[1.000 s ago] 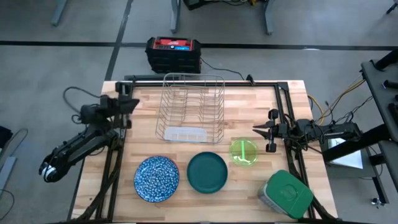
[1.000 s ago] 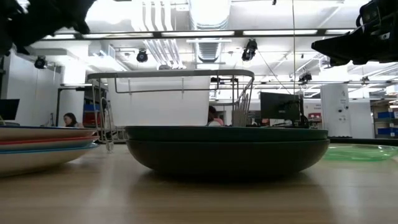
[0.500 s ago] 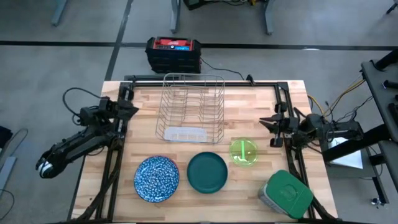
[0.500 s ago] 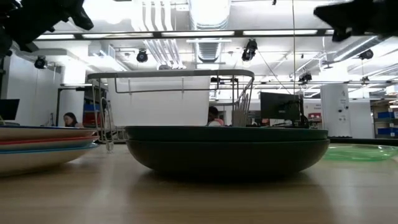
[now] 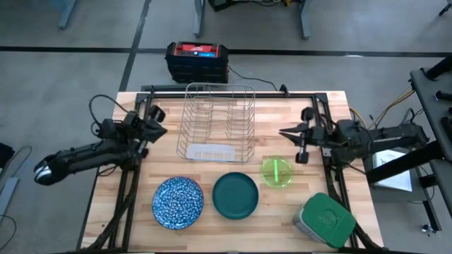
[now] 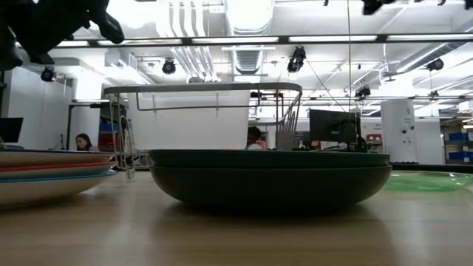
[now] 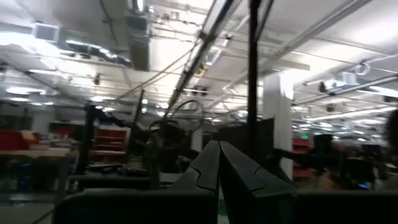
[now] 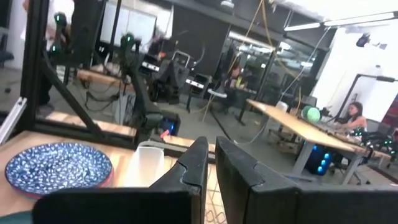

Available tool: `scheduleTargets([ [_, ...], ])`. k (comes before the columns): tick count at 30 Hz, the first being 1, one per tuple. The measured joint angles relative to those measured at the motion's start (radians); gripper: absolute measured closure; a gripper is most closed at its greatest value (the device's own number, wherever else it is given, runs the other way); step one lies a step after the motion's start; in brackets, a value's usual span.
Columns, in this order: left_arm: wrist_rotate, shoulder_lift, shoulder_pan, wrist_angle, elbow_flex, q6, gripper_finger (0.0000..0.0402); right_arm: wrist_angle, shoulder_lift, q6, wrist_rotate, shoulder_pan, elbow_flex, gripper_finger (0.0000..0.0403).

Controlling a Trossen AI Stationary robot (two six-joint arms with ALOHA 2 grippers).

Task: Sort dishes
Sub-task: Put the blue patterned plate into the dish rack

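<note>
Table [image 5: 332,113]: two stacks of plates, one shallow dish | left tool [image 5: 157,121] clenched | right tool [image 5: 292,139] nearly closed, empty

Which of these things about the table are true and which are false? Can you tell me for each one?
1. The dark green plate sits between the blue-speckled plate and the neon-green dish. True.
2. The wire rack is full of plates. False: seen from above, no plate stands in it.
3. The left gripper holds a plate. False: its fingers are shut on nothing, up beside the rack.
4. The grey container with a green lid is at the table's near right corner. True.
5. The right gripper is resting on the blue-speckled plate. False: it is over the right side of the table, near the neon-green dish, holding nothing.
</note>
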Motion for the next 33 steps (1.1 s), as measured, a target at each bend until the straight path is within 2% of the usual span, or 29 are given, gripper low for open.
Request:
scheduleTargets([
  [3,-0.058,0.005,-0.091,-0.276,0.056,0.046,0.0401,0.0,0.086,-0.002,0.0,0.0,0.067,0.0381],
  [7,-0.348,0.033,-0.302,-0.625,0.163,0.255,0.0401,-0.068,0.164,0.015,0.0,0.0,0.149,0.0384],
  [12,-0.484,0.068,-0.571,-0.92,0.392,0.512,0.0401,-0.172,0.219,0.079,0.0,0.0,0.217,0.0384],
  [17,-0.719,0.142,-0.81,-1.234,0.577,0.58,0.0401,-0.181,0.239,0.126,0.0,0.0,0.221,0.0384],
  [23,-0.974,0.261,-1.07,-1.463,0.673,0.386,0.0401,-0.183,0.24,0.167,0.002,0.003,0.221,0.0384],
  [26,-1.087,0.322,-1.182,-1.525,0.711,0.285,0.0401,-0.184,0.248,0.195,0.043,0.003,0.23,0.0385],
  [33,-1.194,0.437,-1.365,-1.776,0.747,-0.136,0.0401,-0.243,0.347,0.286,0.05,0.005,0.29,0.0385],
])
